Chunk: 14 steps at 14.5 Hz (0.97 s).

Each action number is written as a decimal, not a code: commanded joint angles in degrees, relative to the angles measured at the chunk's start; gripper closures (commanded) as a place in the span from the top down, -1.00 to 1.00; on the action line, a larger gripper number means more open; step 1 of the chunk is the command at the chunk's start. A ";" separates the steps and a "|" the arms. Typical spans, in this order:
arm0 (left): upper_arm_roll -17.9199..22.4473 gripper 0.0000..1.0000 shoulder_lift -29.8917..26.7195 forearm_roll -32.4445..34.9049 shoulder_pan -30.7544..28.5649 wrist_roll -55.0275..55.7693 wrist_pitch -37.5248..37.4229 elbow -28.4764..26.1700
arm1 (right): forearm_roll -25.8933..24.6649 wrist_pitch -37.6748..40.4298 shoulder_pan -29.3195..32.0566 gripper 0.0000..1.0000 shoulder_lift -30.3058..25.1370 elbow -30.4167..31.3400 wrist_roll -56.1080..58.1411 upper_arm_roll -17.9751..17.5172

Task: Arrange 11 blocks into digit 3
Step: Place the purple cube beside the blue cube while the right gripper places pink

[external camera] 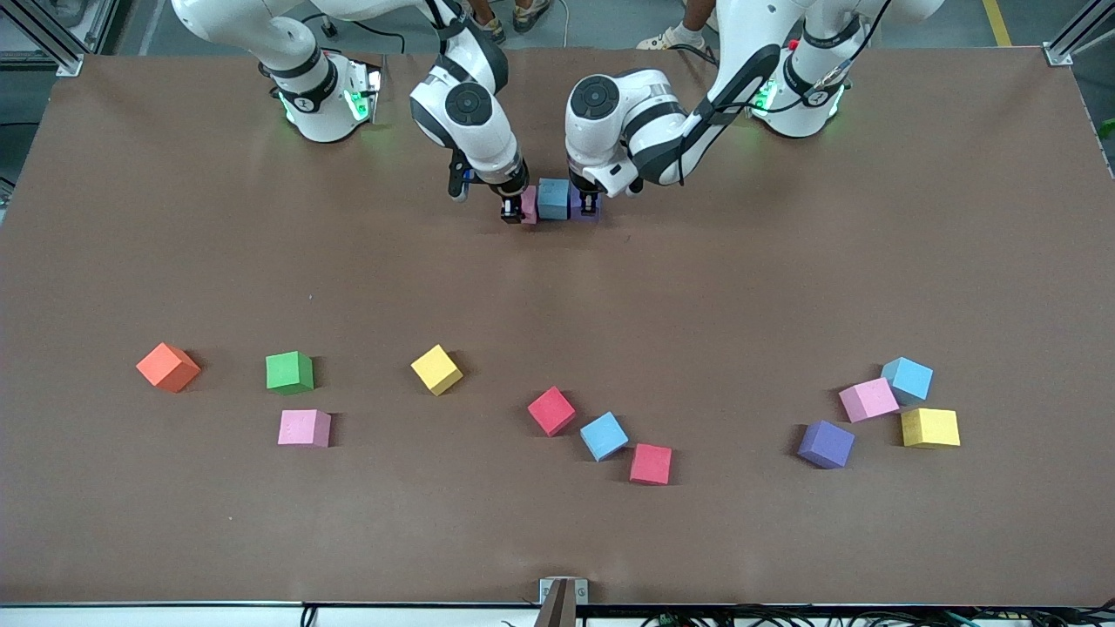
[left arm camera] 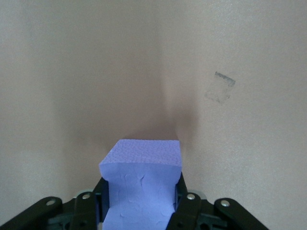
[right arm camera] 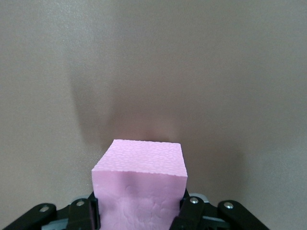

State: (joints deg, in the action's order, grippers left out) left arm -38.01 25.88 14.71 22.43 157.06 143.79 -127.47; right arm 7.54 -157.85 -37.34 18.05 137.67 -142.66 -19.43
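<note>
You had an orange cube (external camera: 168,367) at the right arm's end of the tabletop (external camera: 784,287), then a green block (external camera: 289,372) w/ a pink block (external camera: 304,428) just nearer the camera, then a yellow block (external camera: 436,369). Up by the bases, the right end effector (external camera: 514,212) pinched a pink cube (right arm camera: 139,182), touching a blue cube (external camera: 553,198); the left end effector (external camera: 589,207) pinched a purple cube (left arm camera: 141,184) at the blue's other flank, one row of three. Nearer the camera lay two red blocks (external camera: 551,411) and a blue between. Toward the left arm's end: purple, pink, blue, yellow clustered (external camera: 929,428).
</note>
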 commanded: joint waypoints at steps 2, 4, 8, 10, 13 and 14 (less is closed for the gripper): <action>-0.05 -0.99 0.92 3.13 0.60 7.20 0.97 0.56 | -0.94 -1.41 -2.03 -0.90 2.07 -0.65 -1.31 1.33; -0.05 -0.99 0.92 3.13 0.60 7.47 0.97 0.82 | -1.12 -0.71 -2.12 0.95 2.16 -0.65 -1.22 1.68; -0.05 -0.99 1.97 3.74 0.78 7.90 0.97 1.70 | -1.03 -0.44 -2.12 1.00 2.16 -1.17 -0.86 2.82; -0.05 -0.99 2.15 4.01 1.04 8.69 0.97 1.79 | -0.95 -0.36 -1.95 1.00 2.07 -1.26 -0.95 2.82; -0.05 -0.99 2.24 4.01 1.04 8.78 0.88 2.14 | -1.03 1.13 -1.94 1.00 1.55 -1.17 -0.95 2.82; -0.05 -0.99 2.41 4.01 1.13 8.87 0.88 2.14 | -1.03 1.83 -1.94 1.00 1.02 -1.17 -0.95 2.82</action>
State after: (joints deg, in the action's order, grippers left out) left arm -38.01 26.74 15.57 22.67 157.57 144.01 -126.48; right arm 7.52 -157.46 -38.24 19.99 136.74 -142.53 -17.40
